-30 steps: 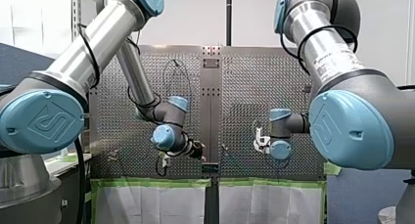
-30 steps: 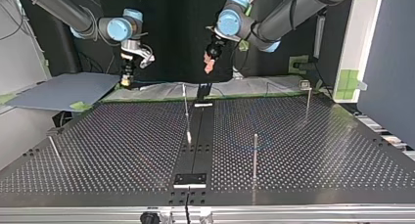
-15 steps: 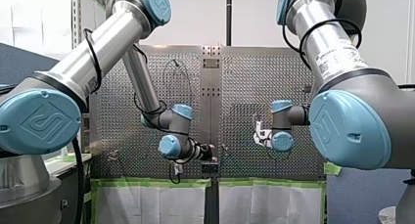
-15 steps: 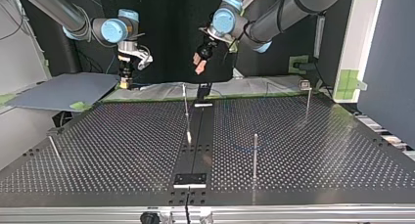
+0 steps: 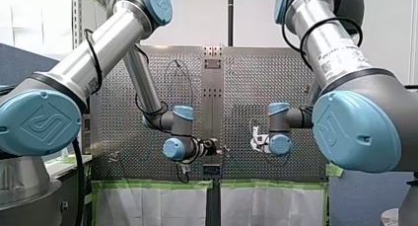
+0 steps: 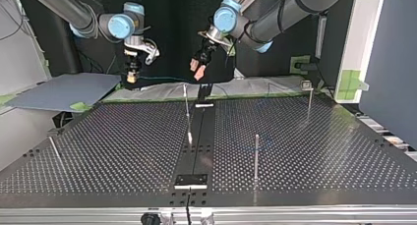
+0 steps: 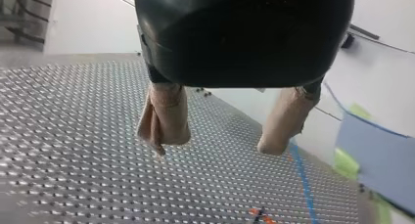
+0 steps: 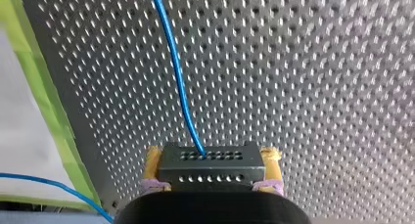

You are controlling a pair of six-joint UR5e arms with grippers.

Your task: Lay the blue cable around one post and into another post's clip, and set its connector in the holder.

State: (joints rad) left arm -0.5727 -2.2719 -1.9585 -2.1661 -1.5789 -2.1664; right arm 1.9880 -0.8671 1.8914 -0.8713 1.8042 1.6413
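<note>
Posts (image 6: 256,154) four, cable (image 8: 178,87) one, connector (image 8: 210,168) one

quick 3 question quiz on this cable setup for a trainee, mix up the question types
1. True or false: the left end effector is open with nothing between its fingers.
2. What does the right end effector grip? A) a screwdriver B) the connector C) nothing
3. Fill in: the cable leaving the connector is ____ in colour.

Key: 1 true; 2 B; 3 blue.
</note>
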